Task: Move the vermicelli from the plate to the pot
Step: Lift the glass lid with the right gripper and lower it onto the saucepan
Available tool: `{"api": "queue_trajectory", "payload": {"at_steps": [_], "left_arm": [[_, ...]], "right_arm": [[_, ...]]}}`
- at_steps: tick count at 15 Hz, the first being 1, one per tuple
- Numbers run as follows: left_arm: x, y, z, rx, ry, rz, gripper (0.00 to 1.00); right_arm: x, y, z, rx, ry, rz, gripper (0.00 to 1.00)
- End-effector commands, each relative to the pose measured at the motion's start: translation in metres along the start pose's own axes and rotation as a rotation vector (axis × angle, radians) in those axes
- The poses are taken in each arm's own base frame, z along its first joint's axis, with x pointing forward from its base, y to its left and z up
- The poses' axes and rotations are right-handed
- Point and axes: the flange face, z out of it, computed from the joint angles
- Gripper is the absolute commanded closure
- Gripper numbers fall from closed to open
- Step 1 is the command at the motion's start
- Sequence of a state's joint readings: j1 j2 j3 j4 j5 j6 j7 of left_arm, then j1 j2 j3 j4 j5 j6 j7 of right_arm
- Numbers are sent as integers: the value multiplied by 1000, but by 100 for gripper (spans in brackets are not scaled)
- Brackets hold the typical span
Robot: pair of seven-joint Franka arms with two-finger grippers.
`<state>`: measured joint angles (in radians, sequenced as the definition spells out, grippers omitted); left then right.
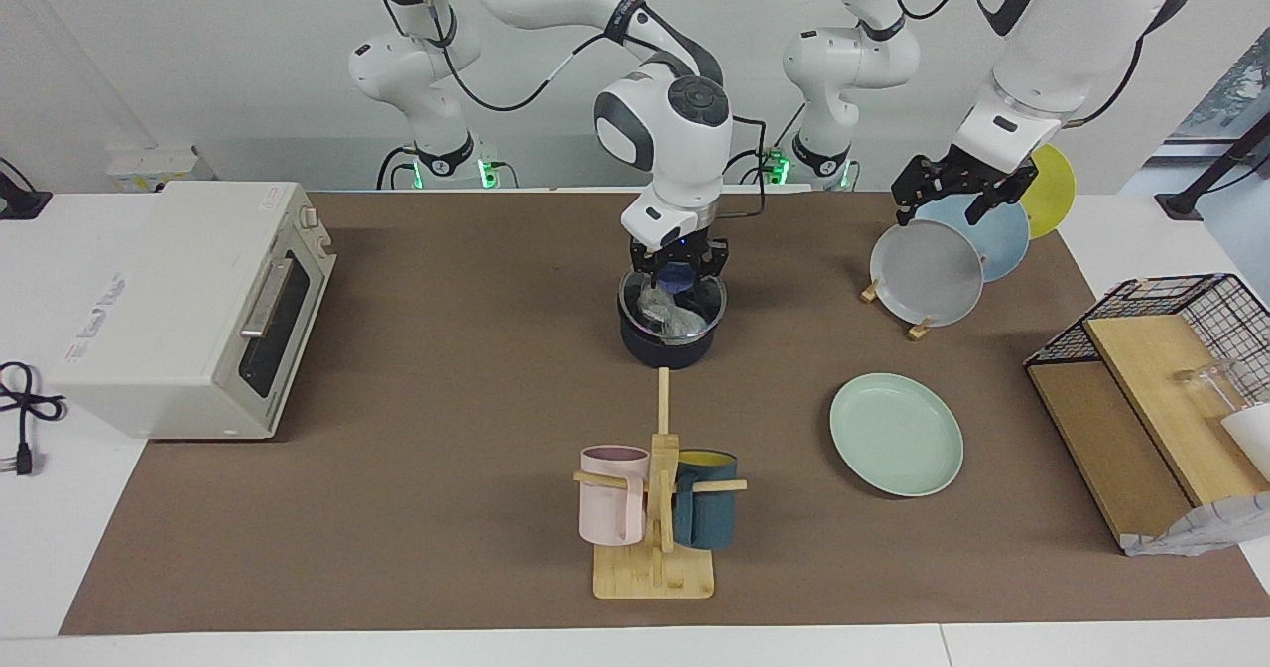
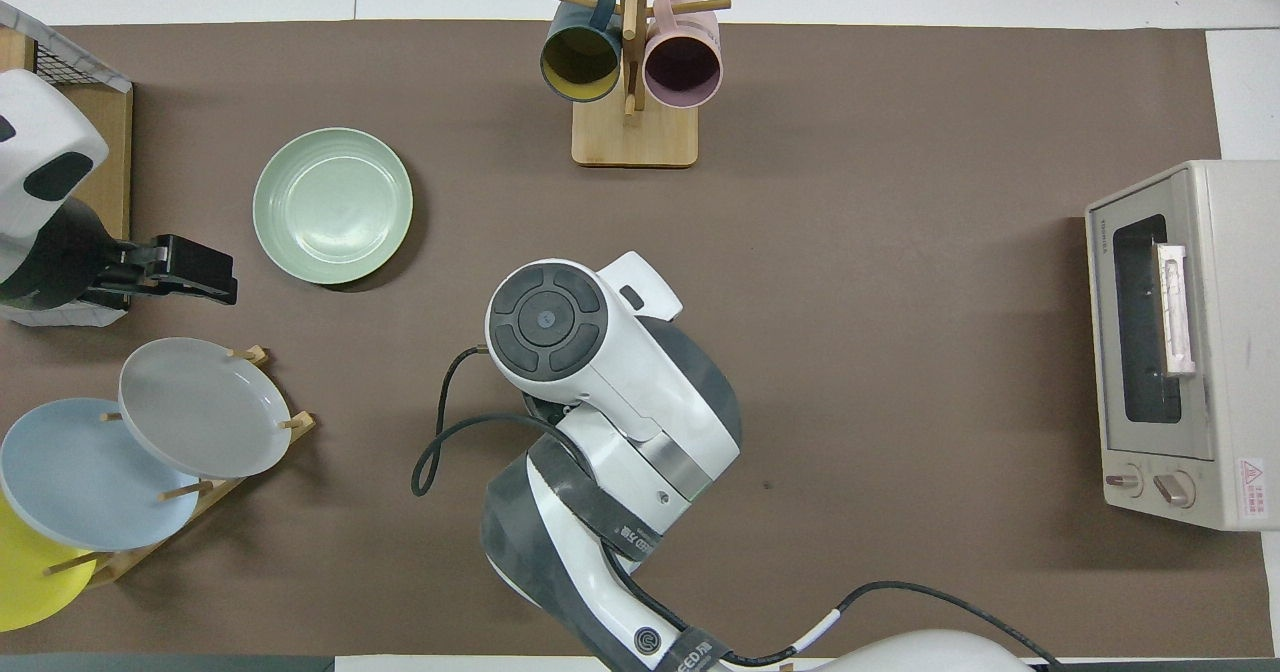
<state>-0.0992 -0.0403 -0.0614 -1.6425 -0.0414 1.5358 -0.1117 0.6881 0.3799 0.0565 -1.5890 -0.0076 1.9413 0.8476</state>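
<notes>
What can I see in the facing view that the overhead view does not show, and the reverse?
Only the facing view shows the pot, the vermicelli in it, the glass lid on it, and the right gripper shut on the lid's knob. The overhead view more clearly shows the plate rack's wooden pegs. Both show the empty mint plate, the mug stand and the waiting left gripper.

A robotics lab: white wall, cabled arm bases (image 1: 437, 156) at top, toaster oven (image 1: 179, 305) on a staged brown-matted surface (image 1: 446, 449).
</notes>
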Motion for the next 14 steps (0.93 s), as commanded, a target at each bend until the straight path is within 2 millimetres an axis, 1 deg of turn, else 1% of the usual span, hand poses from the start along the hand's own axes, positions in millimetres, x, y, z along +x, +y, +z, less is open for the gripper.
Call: {"api": "queue_trajectory", "payload": {"at_steps": [1, 8, 9, 10, 12, 13, 14], "left_arm": [[-3, -3, -3, -6, -2, -2, 0], [-3, -3, -3, -6, -2, -2, 0], [-3, -3, -3, -6, -2, -2, 0], [-3, -3, -3, -6, -2, -2, 0], [-3, -3, -3, -6, -2, -2, 0], [-3, -3, -3, -6, -2, -2, 0], [-3, -3, -3, -6, -2, -2, 0]], "right_arm": [[0, -3, 1, 2, 10, 17, 78], [2, -2, 6, 5, 13, 22, 76], [2, -2, 8, 16, 19, 22, 76], [1, -2, 15, 17, 20, 22, 76], [1, -1, 18, 19, 20, 24, 71], [1, -1, 18, 18, 19, 24, 64], [2, 0, 18, 18, 19, 27, 61]]}}
